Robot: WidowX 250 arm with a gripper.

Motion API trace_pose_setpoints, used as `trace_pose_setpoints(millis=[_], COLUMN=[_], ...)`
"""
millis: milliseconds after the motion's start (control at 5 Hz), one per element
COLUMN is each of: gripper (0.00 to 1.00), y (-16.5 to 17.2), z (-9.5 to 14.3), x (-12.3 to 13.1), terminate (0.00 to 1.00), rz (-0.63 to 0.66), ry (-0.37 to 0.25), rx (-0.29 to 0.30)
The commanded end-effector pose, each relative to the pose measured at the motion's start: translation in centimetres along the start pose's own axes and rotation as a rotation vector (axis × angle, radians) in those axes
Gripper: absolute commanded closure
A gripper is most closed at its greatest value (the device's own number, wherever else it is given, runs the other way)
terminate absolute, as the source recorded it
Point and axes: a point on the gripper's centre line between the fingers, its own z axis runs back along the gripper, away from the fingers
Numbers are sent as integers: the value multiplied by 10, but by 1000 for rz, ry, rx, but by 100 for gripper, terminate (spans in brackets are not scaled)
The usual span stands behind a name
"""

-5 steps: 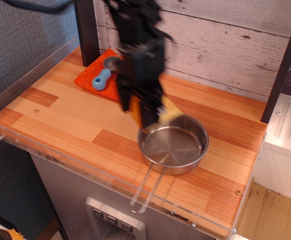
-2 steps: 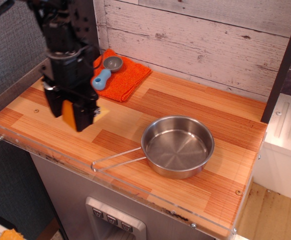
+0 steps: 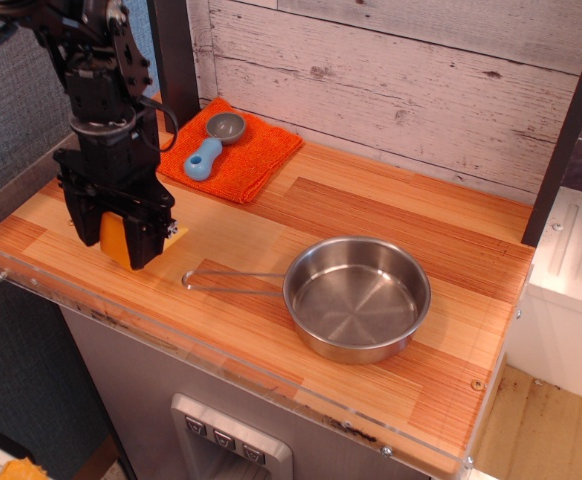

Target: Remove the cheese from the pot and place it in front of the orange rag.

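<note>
My black gripper [image 3: 131, 245] hangs low over the front left of the wooden counter, shut on the cheese [image 3: 117, 240], a yellow-orange wedge mostly hidden between the fingers, with a small yellow corner [image 3: 176, 232] showing at the right. The cheese sits at or just above the wood; I cannot tell whether it touches. The orange rag [image 3: 241, 158] lies flat behind the gripper, against the back wall. The pot [image 3: 356, 297], a shiny steel pan, stands empty at the centre right, its wire handle [image 3: 233, 281] pointing left toward the gripper.
A small grey-and-blue scoop [image 3: 211, 145] rests on the rag. A clear acrylic lip [image 3: 221, 352] runs along the counter's front and left edges. A dark post [image 3: 174, 60] stands behind the rag, and a whitewashed plank wall [image 3: 401, 90] backs the counter.
The gripper carried the cheese from above the pot leftward and down to the front left of the counter. The pot's handle swung from pointing forward to pointing left.
</note>
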Motion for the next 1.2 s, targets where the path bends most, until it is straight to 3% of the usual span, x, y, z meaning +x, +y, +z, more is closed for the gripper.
trace_pose_setpoints(millis=[0,200,400,600,800,1000], gripper=[0,0,0,0,0,0], y=[0,-7,-19,-22,-20,-20], z=[36,72,92,89,85,85], x=[-5,-7,-3,-1,0,0], terminate=[0,0,0,0,0,100], rz=[31,-5,-25,-41,-88,-88], ry=[-50,-106,-145,-133,-77,-77], rx=[1,-10,-16,-31,-68,-68])
